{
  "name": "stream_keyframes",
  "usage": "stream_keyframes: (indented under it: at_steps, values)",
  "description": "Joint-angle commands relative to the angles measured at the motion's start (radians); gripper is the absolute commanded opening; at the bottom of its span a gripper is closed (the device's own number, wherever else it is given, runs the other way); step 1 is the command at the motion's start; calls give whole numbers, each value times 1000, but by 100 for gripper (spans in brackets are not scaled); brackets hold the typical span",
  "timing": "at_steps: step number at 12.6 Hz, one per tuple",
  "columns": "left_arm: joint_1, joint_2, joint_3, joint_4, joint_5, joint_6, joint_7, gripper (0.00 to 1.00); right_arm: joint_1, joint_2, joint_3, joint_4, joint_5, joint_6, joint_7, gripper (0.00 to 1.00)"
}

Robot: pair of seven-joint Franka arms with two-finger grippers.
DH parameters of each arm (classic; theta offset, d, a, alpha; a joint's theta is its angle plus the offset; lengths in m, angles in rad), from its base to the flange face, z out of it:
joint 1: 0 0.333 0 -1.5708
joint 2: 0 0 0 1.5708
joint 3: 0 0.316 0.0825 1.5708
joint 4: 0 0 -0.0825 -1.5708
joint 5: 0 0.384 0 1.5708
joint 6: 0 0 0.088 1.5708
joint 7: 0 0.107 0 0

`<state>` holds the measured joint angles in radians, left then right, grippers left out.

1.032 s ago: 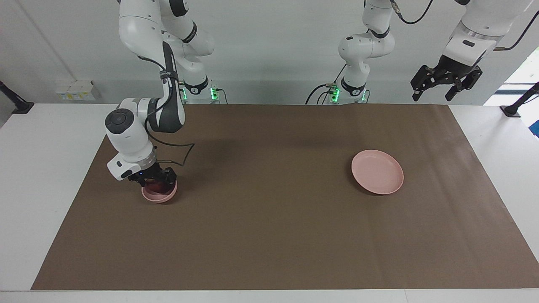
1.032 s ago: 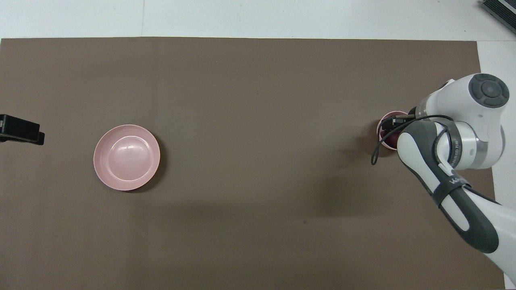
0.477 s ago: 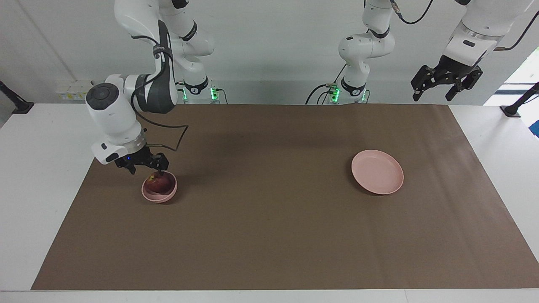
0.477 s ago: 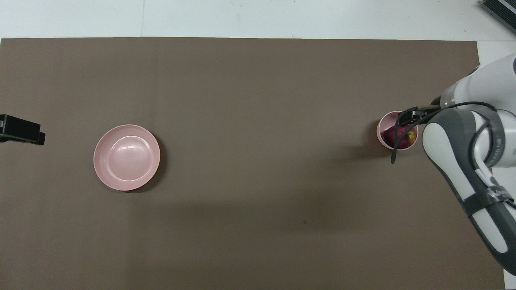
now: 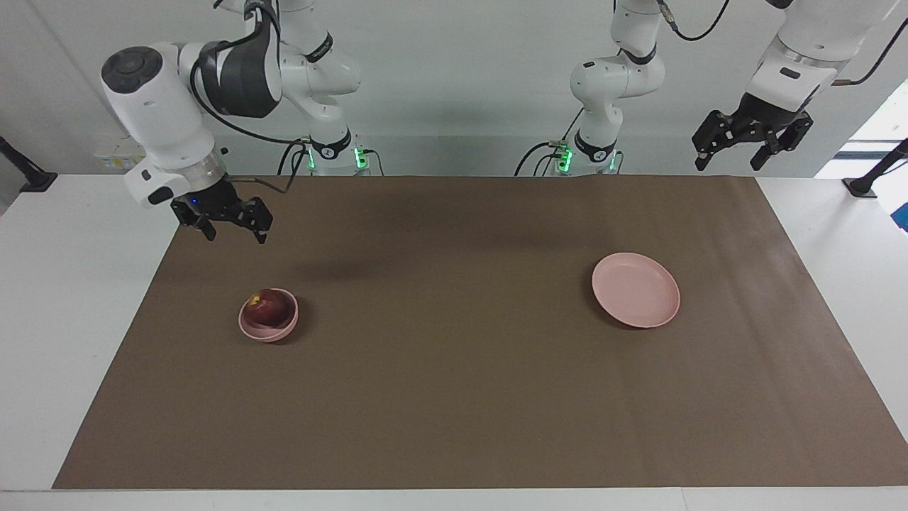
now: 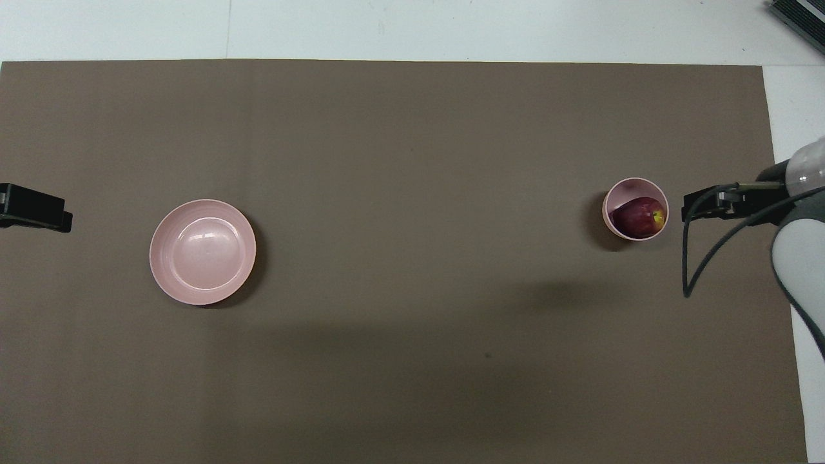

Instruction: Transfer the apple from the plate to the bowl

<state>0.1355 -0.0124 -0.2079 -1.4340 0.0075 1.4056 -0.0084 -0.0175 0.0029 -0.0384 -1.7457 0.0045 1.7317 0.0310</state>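
Apple (image 5: 268, 306) rests in bowl (image 5: 268, 328); right claw (image 5: 233, 231) raised, empty.

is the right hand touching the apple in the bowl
Apart. The facing view shows the right hand raised, with bare mat between it and the apple in the bowl.

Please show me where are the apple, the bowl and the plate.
apple (image 6: 637, 216): overhead view, its dark red skin.
bowl (image 6: 628, 187): overhead view, its inner wall above the apple.
plate (image 5: 635, 290): facing view, its bare middle.

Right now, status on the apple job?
Right gripper open, raised over the mat near the bowl. Left gripper open, waiting. Apple in bowl, plate bare. Nothing in the way.
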Motion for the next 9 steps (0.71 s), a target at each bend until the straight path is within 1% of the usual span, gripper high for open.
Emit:
stream_keyframes:
  at_steps: [1,2,3,5,6,9]
  values:
    - [12,-11,-7,-13,-11,-8,1,100,-12,-24,-6,92,60,-131,-28,100]
    - [12,-11,-7,-13,-11,-8,1,100,-13,-23,-5,145,60,-183,-29,100]
    - [12,-11,-7,-11,-11,-8,1,100,-12,-24,-3,169,58,-208,-29,100]
    - [12,-11,-7,-13,-11,-8,1,100,-10,-26,5,231,52,-300,-29,100]
    - [12,-11,-7,-13,-11,-8,1,100,-10,-30,8,241,55,-314,-29,100]
    - [12,-11,-7,-11,-11,-8,1,100,-4,-66,6,192,55,-302,-36,100]
